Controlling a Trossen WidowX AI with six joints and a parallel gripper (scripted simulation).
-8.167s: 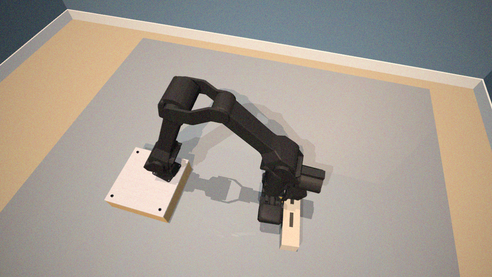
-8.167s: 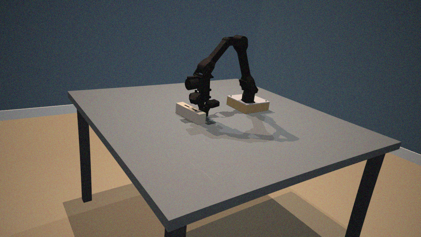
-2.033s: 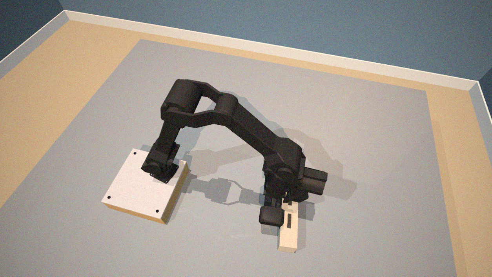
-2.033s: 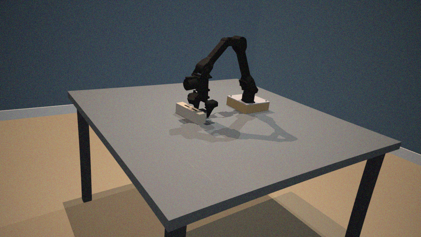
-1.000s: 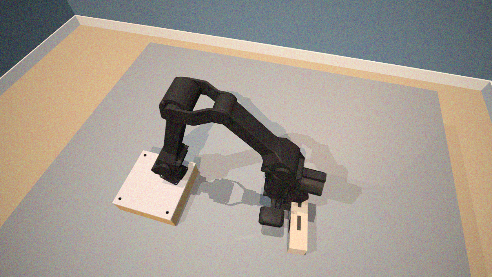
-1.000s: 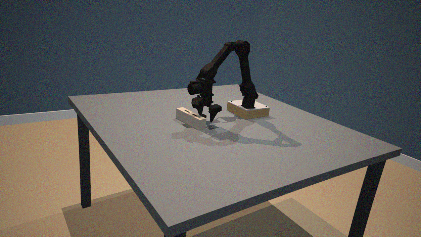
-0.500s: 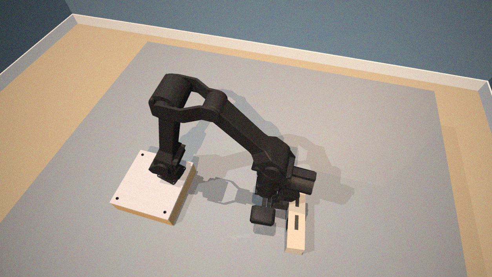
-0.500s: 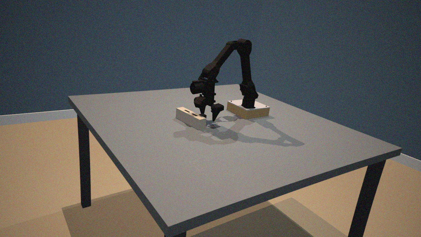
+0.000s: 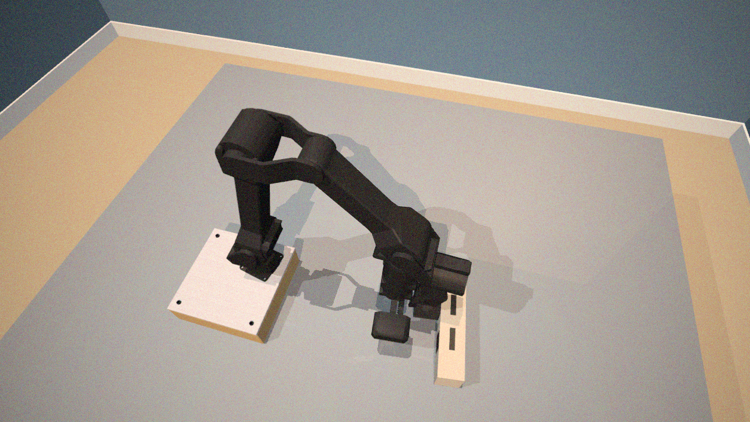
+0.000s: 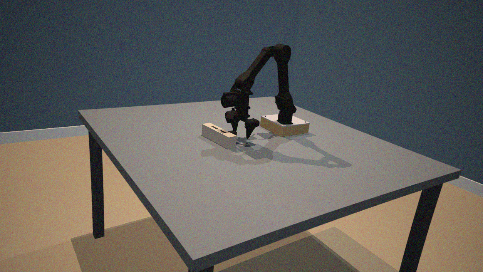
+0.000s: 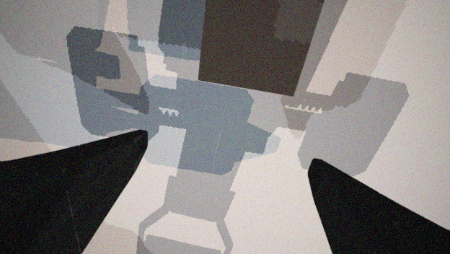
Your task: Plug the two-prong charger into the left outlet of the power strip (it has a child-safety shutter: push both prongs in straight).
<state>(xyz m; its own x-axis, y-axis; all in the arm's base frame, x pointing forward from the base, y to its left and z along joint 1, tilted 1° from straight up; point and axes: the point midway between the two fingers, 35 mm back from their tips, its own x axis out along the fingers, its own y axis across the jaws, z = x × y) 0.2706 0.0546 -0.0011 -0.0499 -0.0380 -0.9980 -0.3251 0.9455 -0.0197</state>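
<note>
The pale power strip (image 9: 451,364) (image 10: 218,136) lies beyond the gripper, with two dark slots on top; it is outside the wrist view. The dark charger (image 9: 426,312) (image 11: 249,43) stands against the strip's arm-side face, level with the far slot in the top view, the left one seen from the arm. Its prongs are hidden, so how deep they sit cannot be told. My gripper (image 10: 242,135) (image 11: 229,152) is open and empty, pointing down just on the arm's side of the charger. The wrist view shows the charger ahead of both fingertips, with neither touching it.
The arm stands on a white-topped wooden base block (image 9: 210,283) (image 10: 270,129) on the arm's side of the grey table (image 9: 577,209) (image 10: 304,189). Arm shadows cross the table around the strip and under the fingers.
</note>
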